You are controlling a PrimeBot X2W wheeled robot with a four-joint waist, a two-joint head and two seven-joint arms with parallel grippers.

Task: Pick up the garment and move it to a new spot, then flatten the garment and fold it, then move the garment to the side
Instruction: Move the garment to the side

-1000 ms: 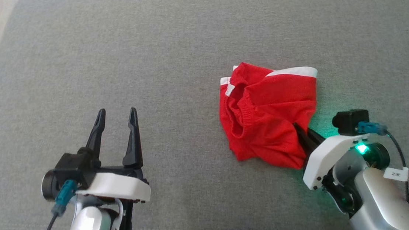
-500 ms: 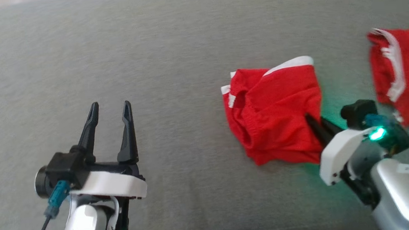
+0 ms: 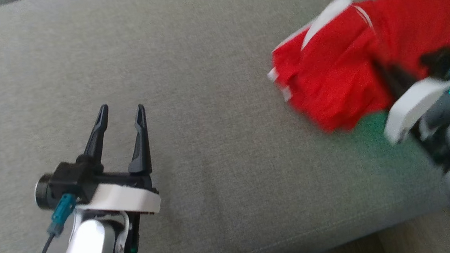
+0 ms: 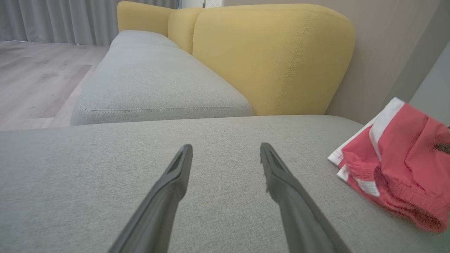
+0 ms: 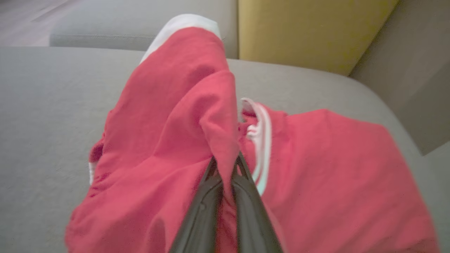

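Right gripper (image 3: 383,68) has just gone from barely open at the near edge of the garment (image 3: 332,92) to fully pinched on a fold of it, and the red cloth is now bunched up and off its flat heap, pulled rightward across the grey cushion (image 3: 203,63) until it sits against a second red garment (image 3: 415,20) that was well apart from it a second ago (the head camera has swung too, so part of that shift is just the view). Reads as: flatten and fold done, carry to the side under way; risk is dragging the second piece along, since the two touch. Left gripper (image 3: 121,109) unchanged, fingers spread wide, holding nothing, hovering over bare cushion well clear of the cloth. The head view is motion-blurred at the right arm, so the grip is unclear there; the right wrist view settles it, jaws closed with a red fold rising between them and the second piece lying flat just right of the fingers. The left wrist view adds the side-on look: garment's white band lifted, plus the yellow backrest (image 4: 274,59) behind.
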